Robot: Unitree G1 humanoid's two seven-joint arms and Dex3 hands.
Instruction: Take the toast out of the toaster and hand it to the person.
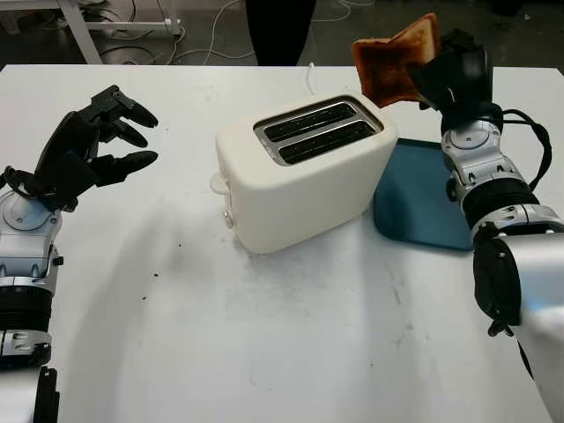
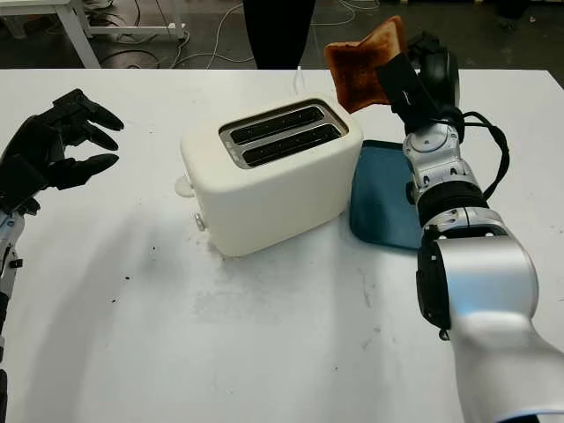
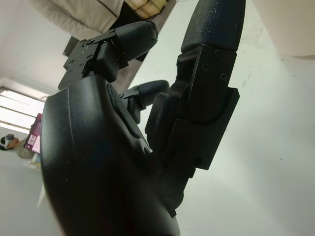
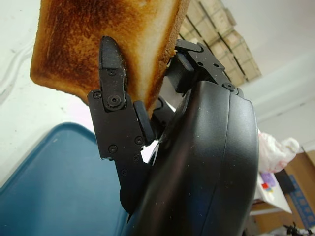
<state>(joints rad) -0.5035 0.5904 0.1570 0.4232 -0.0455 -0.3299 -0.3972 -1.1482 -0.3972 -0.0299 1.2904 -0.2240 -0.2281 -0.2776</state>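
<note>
We see a smooth, matt cream plastic toaster [image 1: 300, 181] with shiny metal slot rims, beside it a smooth blue plastic tray [image 1: 423, 198], above it rough browned toast [image 1: 397, 60] in the matt black plastic right hand [image 1: 445, 75].

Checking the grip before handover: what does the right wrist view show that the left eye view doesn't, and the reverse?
Right wrist view alone: close up, a black finger pressed on the toast's browned face.
Left eye view alone: the toaster with its slots vacant, and the left hand open above the table.
Both: the right hand holding the toast above the blue tray.
</note>
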